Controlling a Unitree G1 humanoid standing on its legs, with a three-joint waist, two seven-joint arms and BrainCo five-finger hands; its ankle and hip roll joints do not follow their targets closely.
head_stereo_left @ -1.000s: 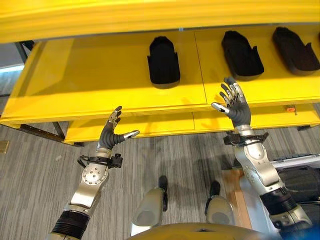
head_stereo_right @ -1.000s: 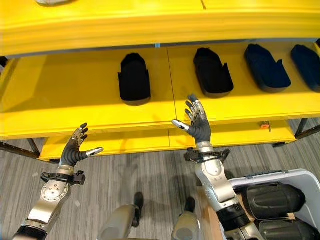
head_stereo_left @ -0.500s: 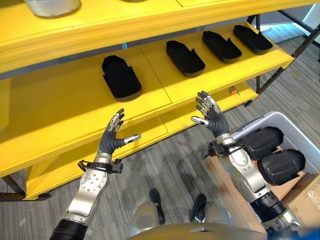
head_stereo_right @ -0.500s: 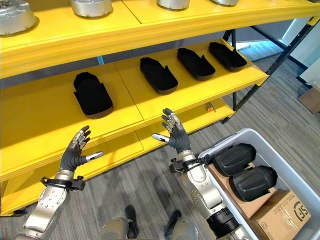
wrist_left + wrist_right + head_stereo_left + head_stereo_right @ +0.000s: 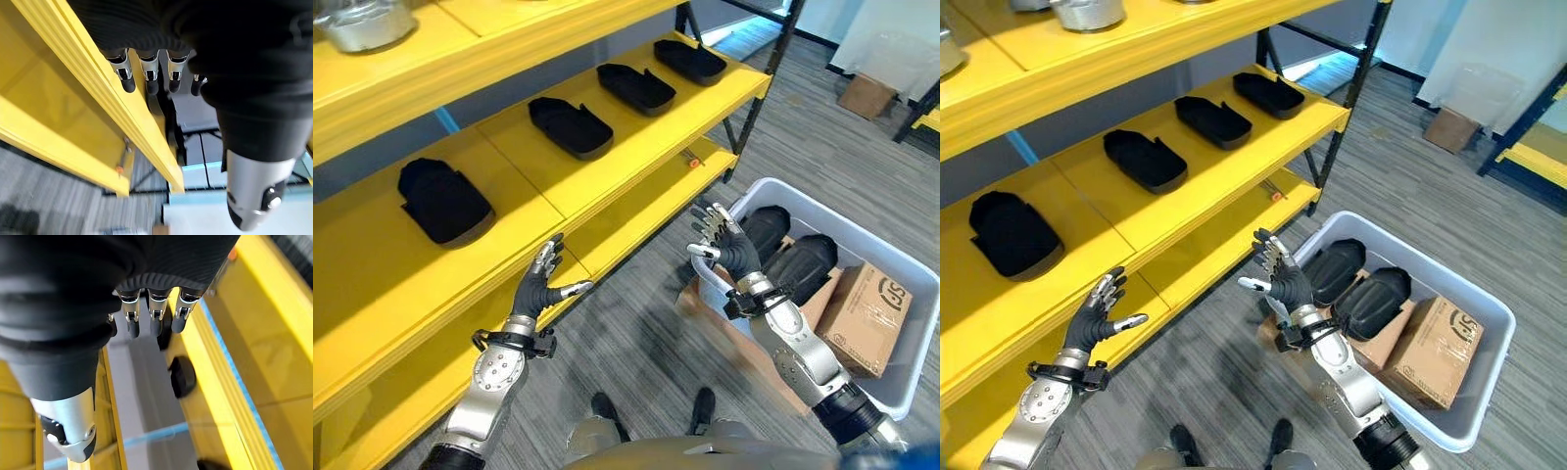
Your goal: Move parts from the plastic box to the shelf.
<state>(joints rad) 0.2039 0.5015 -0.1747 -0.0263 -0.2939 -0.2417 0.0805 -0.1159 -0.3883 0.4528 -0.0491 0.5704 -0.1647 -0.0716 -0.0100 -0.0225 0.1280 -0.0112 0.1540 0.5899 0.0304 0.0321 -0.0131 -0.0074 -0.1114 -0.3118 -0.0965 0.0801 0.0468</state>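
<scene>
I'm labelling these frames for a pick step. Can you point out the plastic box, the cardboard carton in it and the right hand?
plastic box [image 5: 1503, 315]: right eye view, far rim.
carton [image 5: 1438, 352]: right eye view, top face.
right hand [image 5: 1285, 285]: right eye view, palm.

Only print I can see: a dark round logo on the top of the brown cardboard box [image 5: 864, 305] sitting in the white plastic box [image 5: 1489, 299]. Too small to read. Nothing else carries legible text.

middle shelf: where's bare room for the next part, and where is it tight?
Bare yellow middle shelf in front of the four black moulded parts, widest between the leftmost part and the second part. Tighter toward the far end, where the third part and fourth part sit close. Left hand and right hand hold nothing.
</scene>
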